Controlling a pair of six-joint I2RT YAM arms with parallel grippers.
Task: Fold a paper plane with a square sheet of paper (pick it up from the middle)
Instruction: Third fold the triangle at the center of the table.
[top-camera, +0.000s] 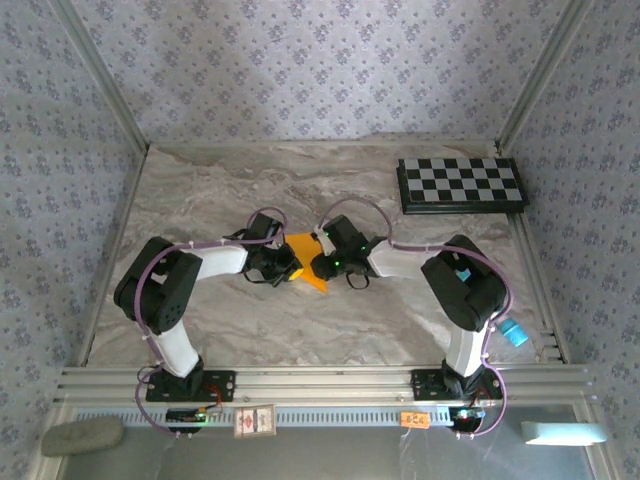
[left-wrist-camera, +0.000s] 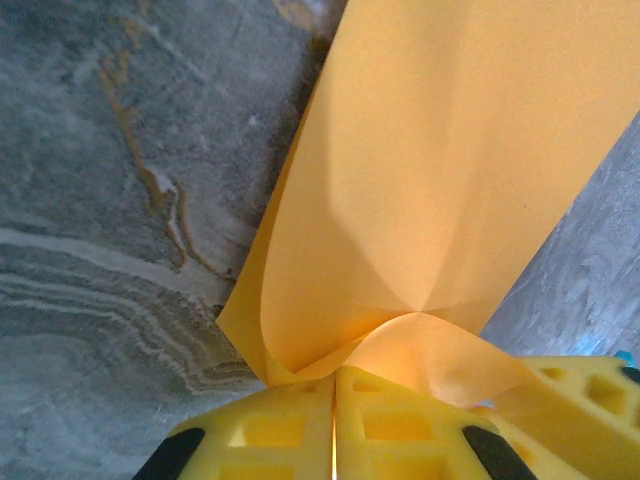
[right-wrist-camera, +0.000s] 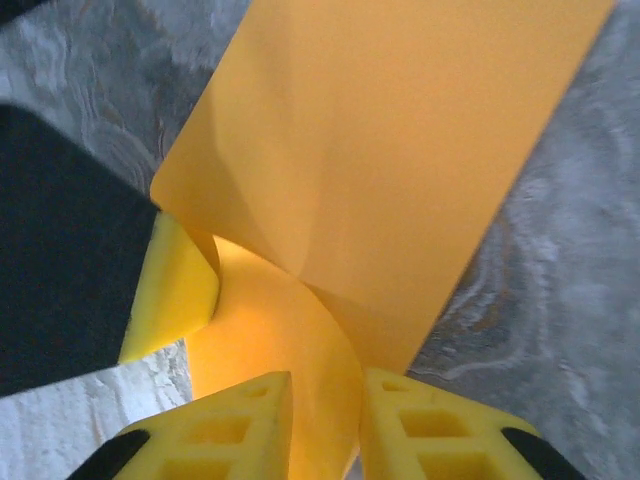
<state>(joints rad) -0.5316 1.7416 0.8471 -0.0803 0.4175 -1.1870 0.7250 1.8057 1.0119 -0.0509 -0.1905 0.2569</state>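
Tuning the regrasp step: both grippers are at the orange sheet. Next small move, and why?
Likely: open the right gripper wider and back it off the square sheet of paper. Its jaws stand slightly apart with paper bowed between them, while the left gripper is shut on a pinched fold, so the left alone can hold it.

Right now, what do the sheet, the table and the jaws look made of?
Sheet: thin matte orange-yellow paper; it curls, creases and glows where light passes through. Table: grey stone-look surface with rust veins and a dull sheen; real marble or printed laminate, can't tell. Jaws: probably moulded plastic, matte yellow, with recessed pockets and black patches.
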